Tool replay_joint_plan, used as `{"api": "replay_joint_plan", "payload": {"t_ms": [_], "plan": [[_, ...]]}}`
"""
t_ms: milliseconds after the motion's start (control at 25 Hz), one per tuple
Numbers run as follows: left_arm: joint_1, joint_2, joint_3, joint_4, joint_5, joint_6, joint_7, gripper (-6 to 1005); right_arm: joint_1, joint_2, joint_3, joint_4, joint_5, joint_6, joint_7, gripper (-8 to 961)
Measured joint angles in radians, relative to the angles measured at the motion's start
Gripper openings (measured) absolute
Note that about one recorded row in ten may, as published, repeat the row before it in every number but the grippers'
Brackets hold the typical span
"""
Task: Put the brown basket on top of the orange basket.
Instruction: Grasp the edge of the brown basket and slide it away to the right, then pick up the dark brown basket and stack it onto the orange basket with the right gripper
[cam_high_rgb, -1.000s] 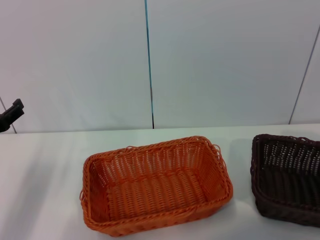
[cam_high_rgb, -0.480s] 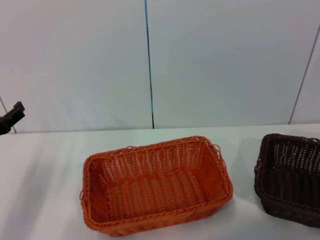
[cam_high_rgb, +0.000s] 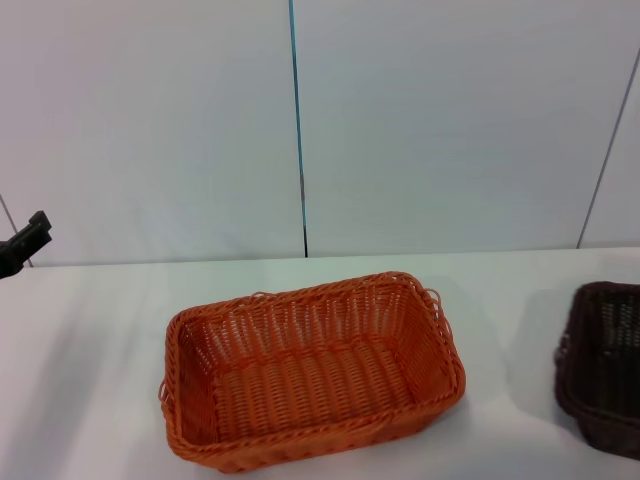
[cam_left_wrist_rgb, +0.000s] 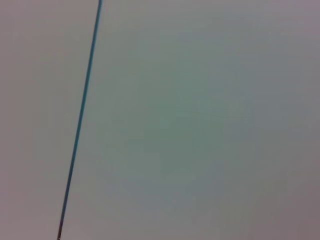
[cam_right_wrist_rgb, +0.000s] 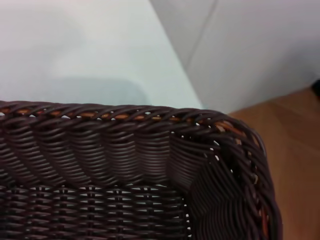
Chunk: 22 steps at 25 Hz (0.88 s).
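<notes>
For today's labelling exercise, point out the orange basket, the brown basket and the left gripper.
orange basket (cam_high_rgb: 300, 385): head view, on its woven floor.
brown basket (cam_high_rgb: 605, 360): head view, on its inner wall.
left gripper (cam_high_rgb: 22, 243): head view, on the dark tip at the picture's edge.

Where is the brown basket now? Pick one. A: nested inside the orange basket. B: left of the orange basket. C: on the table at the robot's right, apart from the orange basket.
C: the brown basket sits at the right edge, white table between it and the orange basket.

Pale wall panel; thin blue seam slanting across.
</notes>
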Motion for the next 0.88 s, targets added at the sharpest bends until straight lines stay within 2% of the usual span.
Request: {"api": "replay_joint_plan", "payload": {"t_ms": [240, 400, 520, 560, 600, 760, 880], "plan": [[-0.002, 0.0, 0.0, 0.009, 0.0, 0.001, 0.0, 935, 0.007, -0.028, 0.003, 0.066, 0.003, 0.068, -0.001, 170], [-0.001, 0.0, 0.001, 0.013, 0.0, 0.001, 0.0, 935, 0.036, -0.05, 0.01, 0.105, 0.007, 0.121, -0.001, 165], [0.002, 0.0, 0.0, 0.018, 0.0, 0.001, 0.0, 935, 0.071, -0.076, 0.018, 0.132, 0.007, 0.196, -0.002, 160], [0.003, 0.0, 0.0, 0.02, 0.0, 0.001, 0.0, 935, 0.092, -0.091, 0.026, 0.145, 0.009, 0.238, -0.002, 159], [0.003, 0.0, 0.0, 0.025, 0.0, 0.001, 0.0, 935, 0.092, -0.091, 0.026, 0.145, 0.009, 0.238, -0.002, 155], [0.004, 0.0, 0.0, 0.043, 0.0, 0.001, 0.0, 935, 0.13, -0.122, 0.032, 0.169, 0.024, 0.3, -0.003, 138], [0.004, 0.0, 0.0, 0.057, 0.0, 0.001, 0.0, 935, 0.151, -0.156, 0.033, 0.181, 0.071, 0.327, -0.004, 132]]}}
